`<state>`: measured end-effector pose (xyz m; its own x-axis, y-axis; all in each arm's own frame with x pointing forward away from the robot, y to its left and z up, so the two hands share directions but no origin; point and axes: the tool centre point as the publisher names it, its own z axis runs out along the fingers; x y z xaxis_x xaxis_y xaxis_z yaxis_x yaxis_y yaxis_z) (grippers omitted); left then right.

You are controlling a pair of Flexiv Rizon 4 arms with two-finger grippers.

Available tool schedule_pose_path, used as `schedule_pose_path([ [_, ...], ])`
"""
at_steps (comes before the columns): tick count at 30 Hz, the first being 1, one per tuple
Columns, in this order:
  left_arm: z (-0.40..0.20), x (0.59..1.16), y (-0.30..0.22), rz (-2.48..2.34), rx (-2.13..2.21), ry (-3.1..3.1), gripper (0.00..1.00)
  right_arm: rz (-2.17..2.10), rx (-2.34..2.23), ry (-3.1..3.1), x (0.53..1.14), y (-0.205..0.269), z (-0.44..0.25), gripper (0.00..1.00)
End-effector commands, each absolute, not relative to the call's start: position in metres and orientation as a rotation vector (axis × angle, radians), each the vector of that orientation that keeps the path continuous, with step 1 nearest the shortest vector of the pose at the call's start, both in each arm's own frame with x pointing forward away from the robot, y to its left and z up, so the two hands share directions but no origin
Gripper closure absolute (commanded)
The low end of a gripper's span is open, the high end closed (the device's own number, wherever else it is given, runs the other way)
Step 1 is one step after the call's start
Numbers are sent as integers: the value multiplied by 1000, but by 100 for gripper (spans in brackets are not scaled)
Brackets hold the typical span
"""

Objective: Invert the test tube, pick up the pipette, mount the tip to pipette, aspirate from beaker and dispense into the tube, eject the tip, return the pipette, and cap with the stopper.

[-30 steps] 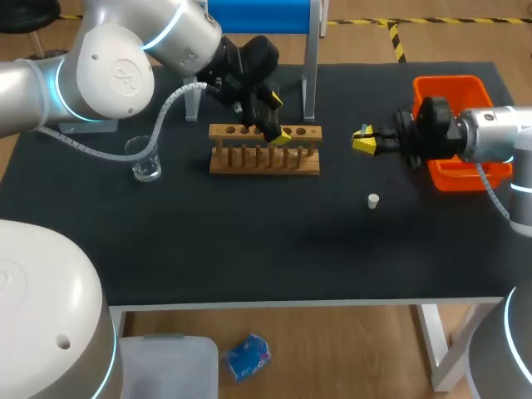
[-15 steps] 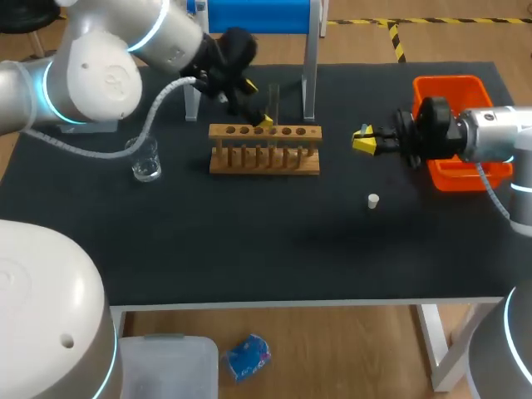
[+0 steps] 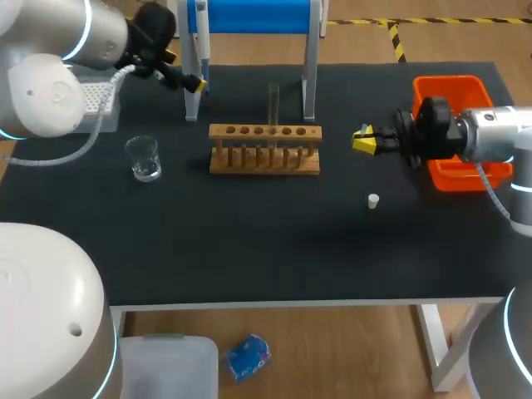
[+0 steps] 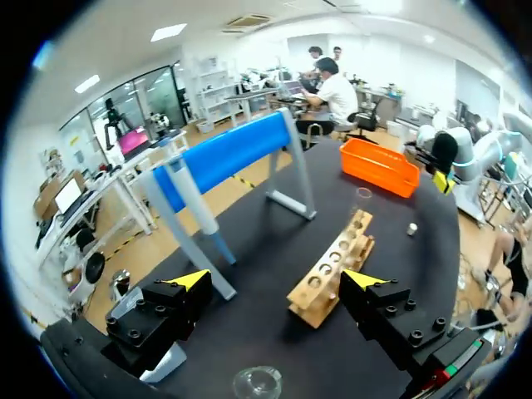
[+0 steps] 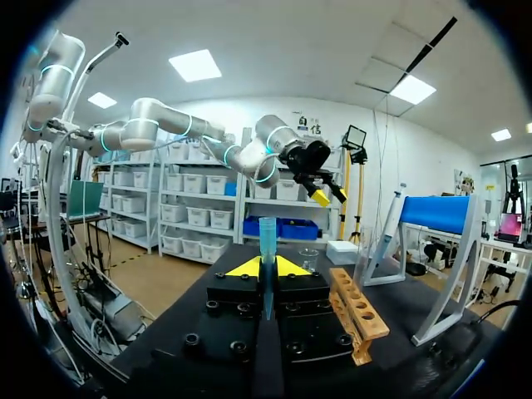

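A clear test tube (image 3: 273, 101) stands upright in the wooden rack (image 3: 264, 151). The white pipette (image 3: 202, 29) hangs at the left post of the blue stand. My left gripper (image 3: 184, 71) hovers open and empty just left of that post; in its wrist view (image 4: 274, 283) the pipette (image 4: 195, 204) is ahead of it and the rack (image 4: 332, 270) lies off to one side. My right gripper (image 3: 363, 140) sits right of the rack, shut on a blue pipette tip (image 5: 267, 237). The beaker (image 3: 143, 158) and the white stopper (image 3: 373, 200) rest on the mat.
An orange bin (image 3: 455, 86) sits at the right edge, under my right arm. A white tip box (image 3: 93, 98) lies at the far left behind the beaker. The blue stand (image 3: 258, 15) spans the back behind the rack.
My left gripper has drawn away from the rack, back and to the left, over to the pipette stand. The tube stays upright in the rack. The right arm has not moved.
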<state>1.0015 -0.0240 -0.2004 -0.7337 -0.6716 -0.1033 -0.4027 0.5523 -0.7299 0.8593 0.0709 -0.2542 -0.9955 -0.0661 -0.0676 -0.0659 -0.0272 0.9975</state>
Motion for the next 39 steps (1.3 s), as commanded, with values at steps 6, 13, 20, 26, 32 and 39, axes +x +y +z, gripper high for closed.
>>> schedule_pose_path([
  [6, -197, 998, -22, -1021, -896, 2384, 0, -2247, 150, -2191, 859, 71, -255, 100],
  [13, -197, 998, -22, -1021, -896, 2384, 0, -2247, 150, -2191, 859, 71, -255, 100],
  [20, -208, 1024, -42, -935, -1125, 2190, 0, -2247, 150, -2191, 859, 71, -255, 100],
  [26, -208, 1047, -48, -871, -1194, 2109, 0, -2247, 150, -2191, 859, 71, -255, 100],
  [32, -208, 1070, -46, -831, -1248, 2033, 0, -2247, 150, -2191, 859, 71, -255, 100],
  [39, -206, 1092, -46, -851, -1326, 1928, 0, -2247, 150, -2191, 859, 71, -255, 100],
])
